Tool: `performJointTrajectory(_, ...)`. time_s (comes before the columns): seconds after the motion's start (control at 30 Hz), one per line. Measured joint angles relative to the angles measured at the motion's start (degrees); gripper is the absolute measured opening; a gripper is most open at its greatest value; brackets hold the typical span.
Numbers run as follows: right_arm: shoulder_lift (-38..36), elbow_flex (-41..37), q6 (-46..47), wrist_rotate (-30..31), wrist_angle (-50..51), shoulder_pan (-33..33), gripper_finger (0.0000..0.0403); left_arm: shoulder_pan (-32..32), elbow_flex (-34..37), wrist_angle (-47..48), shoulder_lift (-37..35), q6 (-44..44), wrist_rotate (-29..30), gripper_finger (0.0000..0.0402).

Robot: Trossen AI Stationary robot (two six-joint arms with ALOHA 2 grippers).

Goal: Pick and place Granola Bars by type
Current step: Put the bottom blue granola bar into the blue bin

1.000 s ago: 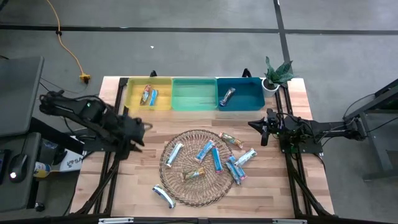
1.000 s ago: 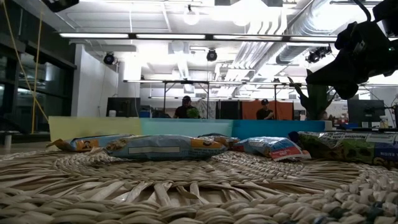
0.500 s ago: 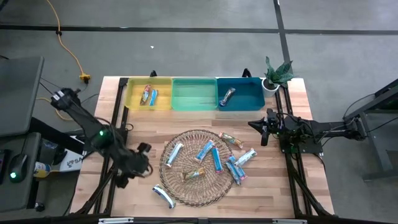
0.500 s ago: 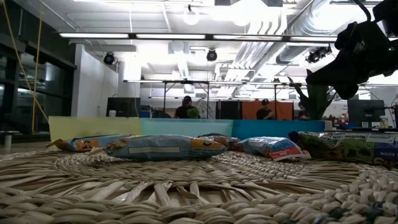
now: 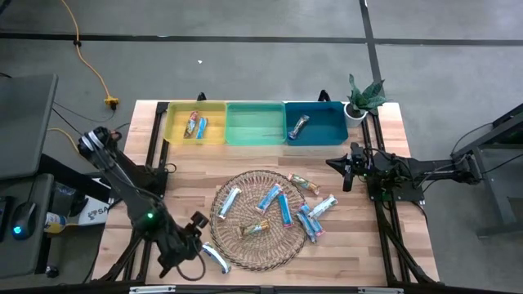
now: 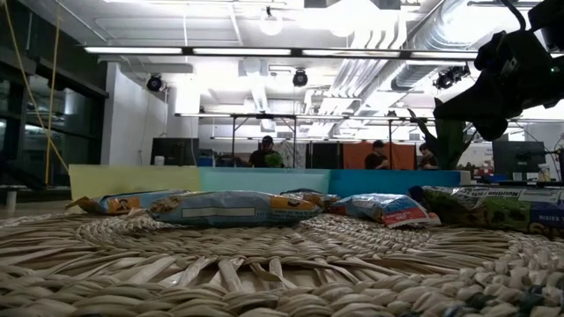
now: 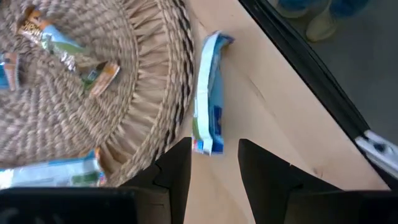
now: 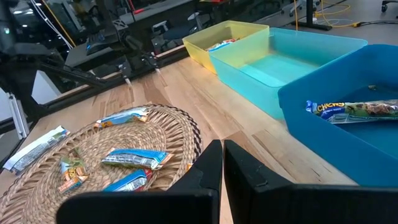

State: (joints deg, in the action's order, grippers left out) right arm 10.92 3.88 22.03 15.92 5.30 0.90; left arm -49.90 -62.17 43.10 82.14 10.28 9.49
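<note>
From above, the left gripper (image 5: 196,222) hangs over the near left part of the table (image 5: 188,163), at about 8 o'clock from the round wicker mat (image 5: 260,219). Its fingers are partly open and hold nothing. A white and blue bar (image 5: 216,256) lies alone on the wood, just off the mat's edge at about 7 o'clock. It sits just past the claw, toward 5 o'clock from it. The bar's long side runs from 10 o'clock to 4 o'clock. The left arm is much nearer to this bar than the right arm. More bars lie on the mat. Two bars are in the yellow bin (image 5: 195,123), one is in the blue bin (image 5: 315,124), and the green bin (image 5: 254,124) looks bare. The right gripper (image 5: 350,169) waits at the right edge of the table, pinched shut on nothing.

From table height, bars lie flat on the mat, and the bins stand behind them. People show far off in the room.

From the left wrist, the lone bar lies straight ahead of the two half-open fingers (image 7: 177,168). Its near end sits right by the gap between them, and its long side points away from the claw. I think the claw is already turned to pinch the bar across its thin side.

From the right wrist, the fingers (image 8: 208,163) are closed together, well apart from the mat.
</note>
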Motion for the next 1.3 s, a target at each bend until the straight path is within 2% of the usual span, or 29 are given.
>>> performJointTrajectory(0.27,0.0,0.0,0.0,0.0,0.0,0.0,0.0000,0.0,0.0,-6.8,5.2,-4.5,-1.5,0.0129)
performJointTrajectory(0.47,0.0,0.0,0.0,0.0,0.0,0.0,0.0000,0.1,0.0,-7.7,8.0,-6.1,-1.5,0.0129)
performJointTrajectory(0.83,0.0,0.0,0.0,0.0,0.0,0.0,0.0000,5.5,0.0,-13.6,9.8,-8.9,-4.6,0.0132)
performJointTrajectory(0.93,0.0,0.0,0.0,0.0,0.0,0.0,0.0000,6.6,0.0,-13.3,9.8,-10.1,-6.2,0.0153)
performJointTrajectory(1.17,0.0,0.0,0.0,0.0,0.0,0.0,0.0000,6.3,0.0,-13.5,9.8,-11.9,-6.3,0.0235)
performJointTrajectory(1.3,0.0,0.0,0.0,0.0,0.0,0.0,0.0000,6.4,-0.1,-15.0,12.0,-12.0,-6.3,0.0256)
